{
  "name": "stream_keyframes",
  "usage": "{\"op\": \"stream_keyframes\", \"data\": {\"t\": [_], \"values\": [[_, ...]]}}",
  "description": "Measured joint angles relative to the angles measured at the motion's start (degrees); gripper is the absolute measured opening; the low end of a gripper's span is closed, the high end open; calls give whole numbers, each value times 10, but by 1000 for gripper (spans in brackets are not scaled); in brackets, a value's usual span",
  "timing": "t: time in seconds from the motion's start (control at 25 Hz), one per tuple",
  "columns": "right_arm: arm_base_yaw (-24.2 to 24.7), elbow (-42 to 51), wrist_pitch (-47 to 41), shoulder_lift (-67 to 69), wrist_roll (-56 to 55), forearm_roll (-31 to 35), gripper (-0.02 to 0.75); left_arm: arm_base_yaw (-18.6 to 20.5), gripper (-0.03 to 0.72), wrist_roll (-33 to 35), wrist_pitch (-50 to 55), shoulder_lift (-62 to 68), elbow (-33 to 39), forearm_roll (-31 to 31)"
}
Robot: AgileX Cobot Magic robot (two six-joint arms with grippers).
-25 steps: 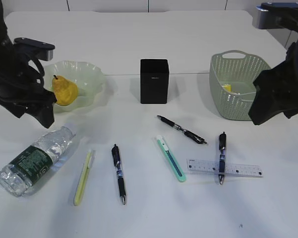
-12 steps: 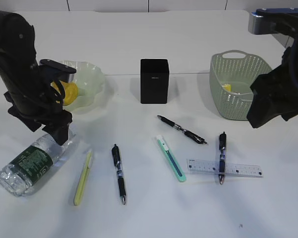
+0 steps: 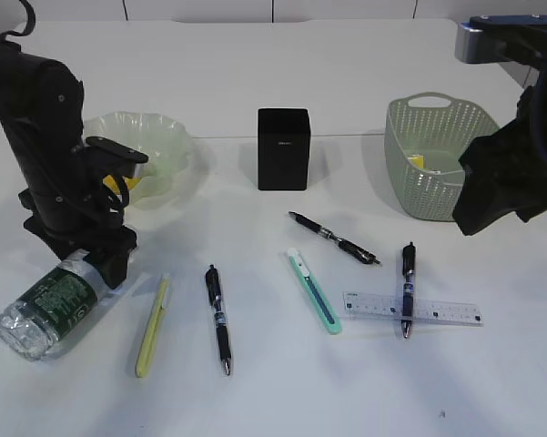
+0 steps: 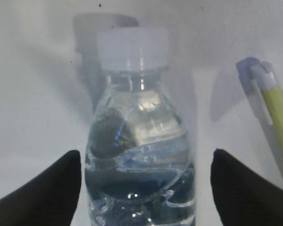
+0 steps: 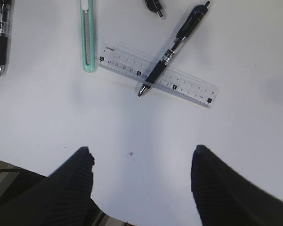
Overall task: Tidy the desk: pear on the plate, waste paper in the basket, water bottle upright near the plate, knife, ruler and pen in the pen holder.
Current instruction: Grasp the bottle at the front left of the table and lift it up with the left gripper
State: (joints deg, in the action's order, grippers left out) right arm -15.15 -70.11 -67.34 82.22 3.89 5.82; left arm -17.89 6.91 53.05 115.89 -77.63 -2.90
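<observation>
While your left gripper [image 4: 143, 188] hangs over the water bottle [image 3: 56, 300] lying on its side near the desk's [image 3: 346, 82] left front edge, its jaws stand wide apart either side of the bottle's neck, clamping nothing. The pear [image 3: 120, 187] sits in the pale green plate [image 3: 159, 146] toward the left rear, partly hidden by your arm. Your right gripper [image 5: 141, 188] hovers empty, jaws spread, above bare desk just in front of the clear ruler [image 5: 160, 80], which a black pen [image 5: 172, 49] crosses. The mint utility knife [image 3: 314, 291] lies near the front centre; the black pen holder [image 3: 283, 148] stands mid-desk, the basket [image 3: 432, 173] at right rear.
</observation>
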Motion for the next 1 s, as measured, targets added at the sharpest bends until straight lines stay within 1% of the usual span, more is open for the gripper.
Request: {"op": "stream_keyframes", "data": {"t": [0.28, 0.48, 0.72, 0.8, 1.0], "values": [[0, 0, 0, 0, 1, 0, 484, 0, 591, 0, -4, 20, 0, 2], [0, 0, -3, 0, 1, 0, 484, 0, 528, 0, -12, 23, 0, 11], [0, 0, -8, 0, 1, 0, 484, 0, 398, 0, -10, 23, -1, 12], [0, 0, -9, 0, 1, 0, 484, 0, 383, 0, -8, 23, -1, 12], [0, 0, -10, 0, 1, 0, 484, 0, 380, 0, -6, 23, -1, 1]]}}
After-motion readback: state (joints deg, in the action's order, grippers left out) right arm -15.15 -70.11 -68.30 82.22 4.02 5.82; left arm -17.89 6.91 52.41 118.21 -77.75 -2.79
